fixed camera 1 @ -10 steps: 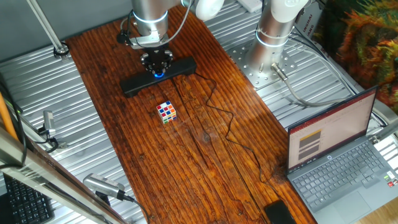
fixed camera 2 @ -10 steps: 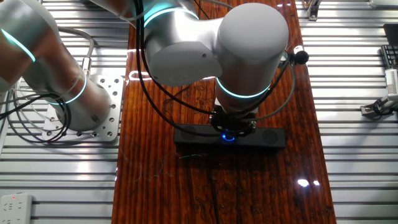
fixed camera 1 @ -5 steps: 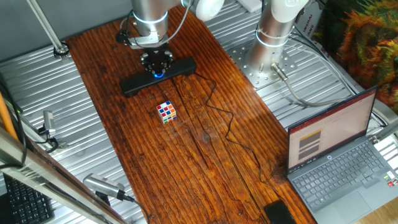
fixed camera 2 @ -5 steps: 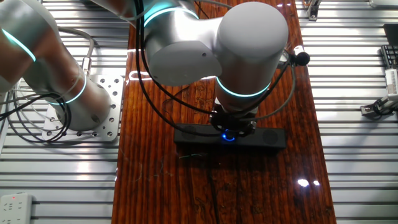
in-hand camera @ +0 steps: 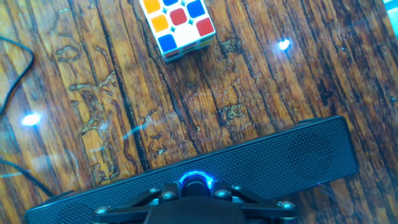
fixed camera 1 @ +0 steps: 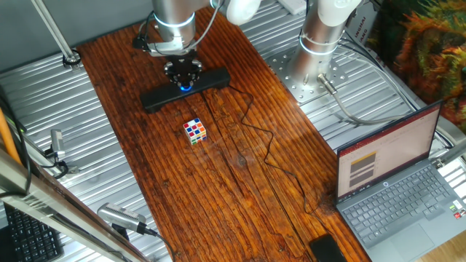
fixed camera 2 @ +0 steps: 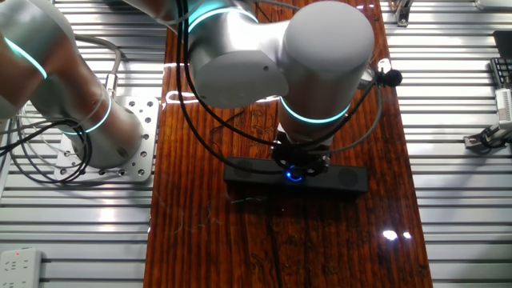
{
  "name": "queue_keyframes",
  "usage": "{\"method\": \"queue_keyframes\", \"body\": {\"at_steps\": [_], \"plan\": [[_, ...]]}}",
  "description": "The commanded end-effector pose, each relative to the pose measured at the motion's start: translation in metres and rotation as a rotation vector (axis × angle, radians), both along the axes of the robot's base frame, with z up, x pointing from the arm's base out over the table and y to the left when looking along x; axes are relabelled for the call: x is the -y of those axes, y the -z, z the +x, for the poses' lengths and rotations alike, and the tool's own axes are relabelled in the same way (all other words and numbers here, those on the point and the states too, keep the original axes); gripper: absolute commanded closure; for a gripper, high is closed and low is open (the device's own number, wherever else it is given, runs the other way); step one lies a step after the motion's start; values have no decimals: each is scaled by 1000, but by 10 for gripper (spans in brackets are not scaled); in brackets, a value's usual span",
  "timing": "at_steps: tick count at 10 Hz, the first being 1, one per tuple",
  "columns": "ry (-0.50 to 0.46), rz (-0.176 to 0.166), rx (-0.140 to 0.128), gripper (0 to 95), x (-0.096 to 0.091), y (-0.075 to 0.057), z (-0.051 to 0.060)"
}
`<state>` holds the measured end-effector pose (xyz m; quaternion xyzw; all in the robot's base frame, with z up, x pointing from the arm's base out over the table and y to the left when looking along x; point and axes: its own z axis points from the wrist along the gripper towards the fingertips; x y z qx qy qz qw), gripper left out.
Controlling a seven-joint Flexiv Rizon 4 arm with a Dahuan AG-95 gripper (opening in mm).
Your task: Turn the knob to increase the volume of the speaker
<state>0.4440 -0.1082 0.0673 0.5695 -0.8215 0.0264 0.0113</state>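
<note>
The speaker (fixed camera 1: 212, 78) is a long black bar lying across the far end of the wooden table (fixed camera 1: 218, 189); the other fixed view shows the speaker (fixed camera 2: 346, 178) below the arm. At its middle sits the knob (in-hand camera: 196, 182), a small black dial ringed in blue light, whose glow also shows as the knob (fixed camera 1: 186, 88) and the knob (fixed camera 2: 294, 174). My gripper (in-hand camera: 196, 190) points straight down onto it, fingers closed in on either side of the dial. From the fixed views the gripper (fixed camera 1: 184, 81) (fixed camera 2: 297, 166) hides most of the knob.
A multicoloured puzzle cube (fixed camera 1: 194, 130) (in-hand camera: 178, 21) sits on the wood just in front of the speaker. A thin black cable (fixed camera 1: 256, 127) snakes from the speaker's right end toward the table front. An open laptop (fixed camera 1: 393, 182) stands at the right, a dark phone (fixed camera 1: 325, 249) near it.
The wrist has turned a little about its own axis while staying on the knob; the fitting on its side has swung slightly. Speaker and cube have not moved.
</note>
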Motion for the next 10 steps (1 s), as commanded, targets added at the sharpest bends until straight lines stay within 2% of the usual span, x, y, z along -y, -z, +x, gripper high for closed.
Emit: {"method": "queue_keyframes", "body": {"at_steps": [1, 2, 4, 8, 10], "plan": [[25, 20, -18, 950, 0, 0, 1], [30, 10, -15, 950, 0, 0, 1], [60, 18, -38, 950, 0, 0, 1], [74, 9, -31, 950, 0, 0, 1], [96, 20, -47, 950, 0, 0, 0]]}}
